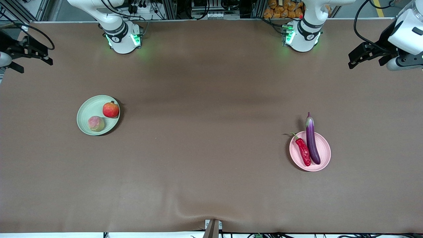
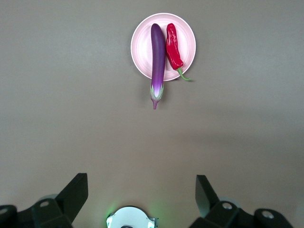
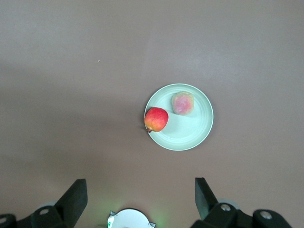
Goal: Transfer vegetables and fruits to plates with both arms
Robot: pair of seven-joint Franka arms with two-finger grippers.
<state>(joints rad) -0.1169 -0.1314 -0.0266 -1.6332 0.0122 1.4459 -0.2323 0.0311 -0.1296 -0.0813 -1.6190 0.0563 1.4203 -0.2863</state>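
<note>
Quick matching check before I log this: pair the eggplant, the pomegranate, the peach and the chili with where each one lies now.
Things:
1. eggplant
2. pomegranate
3. peach
4. chili

Places:
A. on the green plate, nearer the front camera than the other fruit
B. on the pink plate, cap end hanging over the rim
C. at the green plate's rim, toward the robots' bases
D. on the pink plate, beside the longer vegetable

Pairs: 1-B, 2-C, 3-A, 4-D
</note>
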